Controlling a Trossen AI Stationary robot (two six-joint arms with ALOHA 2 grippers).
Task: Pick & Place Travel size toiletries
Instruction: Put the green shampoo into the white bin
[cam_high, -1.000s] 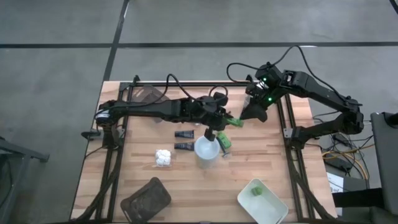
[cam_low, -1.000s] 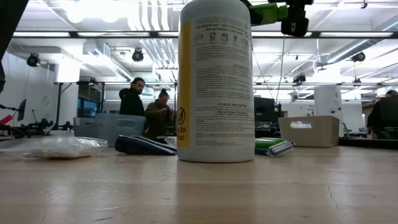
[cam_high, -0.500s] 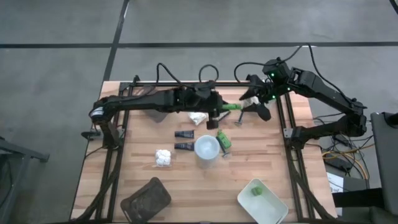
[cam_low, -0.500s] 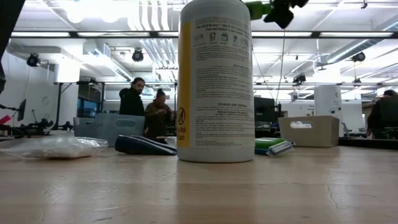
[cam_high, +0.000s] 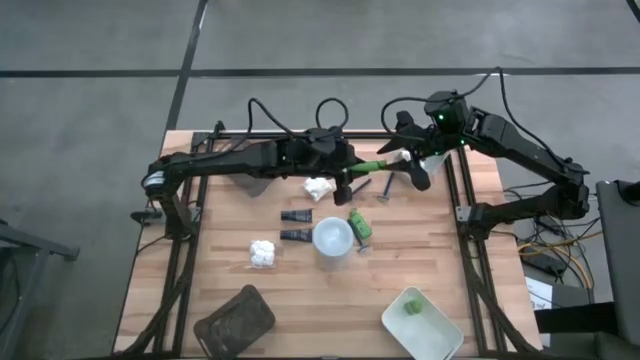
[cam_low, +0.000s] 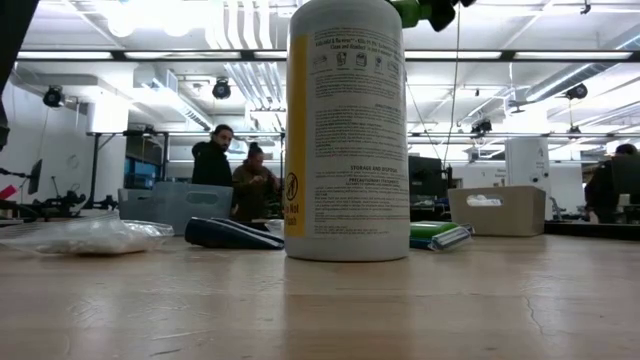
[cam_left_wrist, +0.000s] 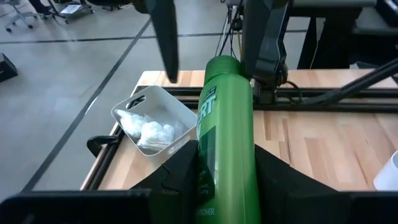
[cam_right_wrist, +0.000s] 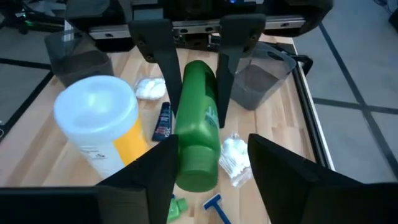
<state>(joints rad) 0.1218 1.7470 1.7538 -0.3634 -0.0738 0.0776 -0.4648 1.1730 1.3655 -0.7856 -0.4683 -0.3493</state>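
The left gripper (cam_high: 348, 178) pinches a green cylindrical plastic bottle (cam_high: 372, 167) by one end, raised over the far middle of the wooden table (cam_high: 440, 270). The right gripper (cam_high: 403, 163), fingers spread, straddles the bottle's other end without closing. This looks like a handover; next, the right fingers should close before the left lets go.

The green bottle (cam_left_wrist: 227, 137) shows white letters "RT" (rest hidden).
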